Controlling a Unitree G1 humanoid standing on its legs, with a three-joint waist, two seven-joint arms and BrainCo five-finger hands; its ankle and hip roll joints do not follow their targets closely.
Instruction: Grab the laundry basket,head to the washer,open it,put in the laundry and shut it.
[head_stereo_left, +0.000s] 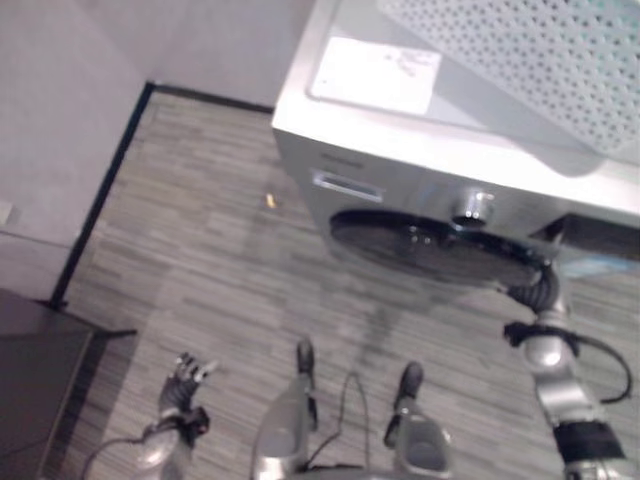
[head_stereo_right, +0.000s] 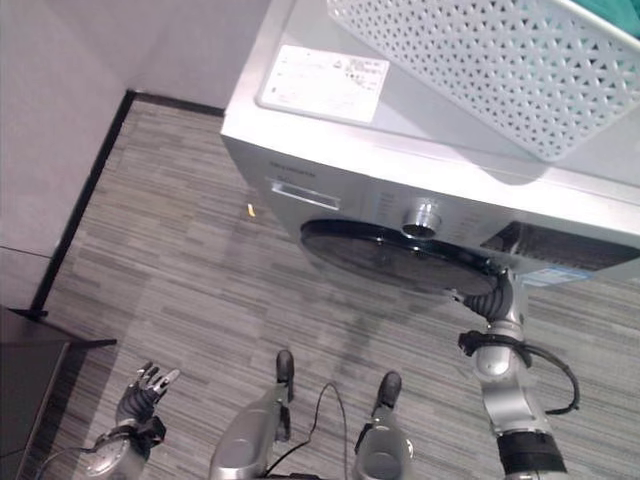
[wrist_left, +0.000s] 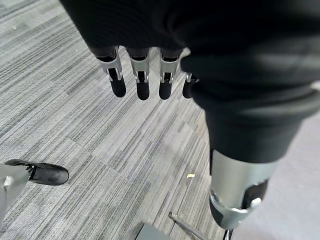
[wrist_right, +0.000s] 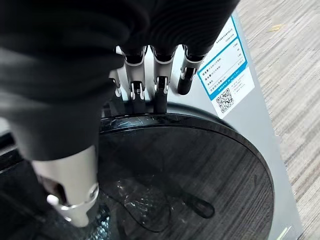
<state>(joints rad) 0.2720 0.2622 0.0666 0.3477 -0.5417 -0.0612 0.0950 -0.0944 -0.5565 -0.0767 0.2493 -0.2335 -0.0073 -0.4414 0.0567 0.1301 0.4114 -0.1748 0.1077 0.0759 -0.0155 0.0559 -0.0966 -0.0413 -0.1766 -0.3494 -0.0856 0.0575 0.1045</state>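
- Laundry basket (head_stereo_right: 480, 75) sits on top of the washer (head_stereo_right: 330, 140), white perforated plastic, a bit of teal cloth (head_stereo_right: 610, 15) showing at its far corner
- Washer door (head_stereo_right: 395, 255) looks shut or very nearly so: dark round glass disc lying against the silver front, control knob (head_stereo_right: 425, 218) just above it
- Right hand (wrist_right: 150, 85) is at the door's rim on the robot's right side; in the right wrist view the fingers (wrist_right: 160, 95) reach over the rim edge, tips going in behind the glass
- Can't tell if those fingers are hooked on the rim or just resting there, tips are hidden
- Left hand (head_stereo_left: 185, 385) hangs low over the carpet floor (head_stereo_left: 200, 260), well away from the washer, fingers loosely straight, holding nothing
- Judgement: step in hand is opening the door; basket carry looks done, loading and shutting still to go
- Door handling: rigid, hinged, glass smooth and slippery, so don't pull on the face; hook the rim edge where the right hand is and swing outward along the hinge arc
- Expect latch resistance first, then it should swing free
- Basket handling: stiff but light shell, flexes a bit under load; take it by the rim
- Laundry is soft and floppy; pinch a bunch of it
- Small yellow scrap (head_stereo_left: 270, 200) on the floor left of the washer, not relevant
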